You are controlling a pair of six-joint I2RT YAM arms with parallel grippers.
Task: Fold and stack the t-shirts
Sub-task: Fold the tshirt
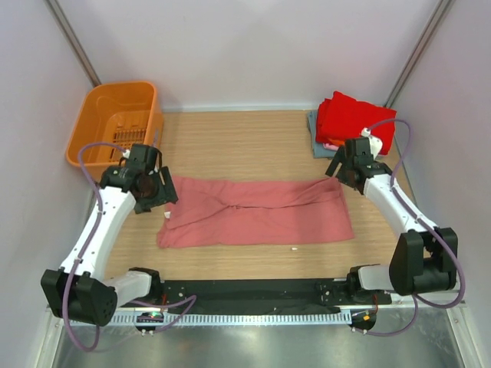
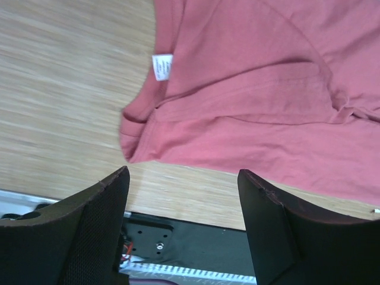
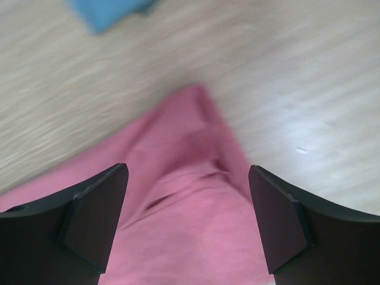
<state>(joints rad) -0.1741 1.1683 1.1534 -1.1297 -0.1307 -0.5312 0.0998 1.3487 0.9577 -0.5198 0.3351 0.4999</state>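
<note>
A salmon-pink t-shirt [image 1: 257, 212] lies flattened across the middle of the table, folded lengthwise into a wide band. Its white neck label [image 2: 162, 66] shows in the left wrist view. A stack of folded shirts stands at the back right, bright red [image 1: 354, 119] on top, pale pink and grey-blue [image 1: 314, 132] under it. My left gripper [image 1: 163, 198] is open and empty above the shirt's left end [image 2: 178, 95]. My right gripper [image 1: 338, 170] is open and empty above the shirt's right far corner [image 3: 196, 178].
An orange plastic basket [image 1: 113, 121] stands at the back left. A black base strip [image 1: 245, 294] runs along the near edge. A corner of the grey-blue shirt [image 3: 110, 10] shows at the top of the right wrist view.
</note>
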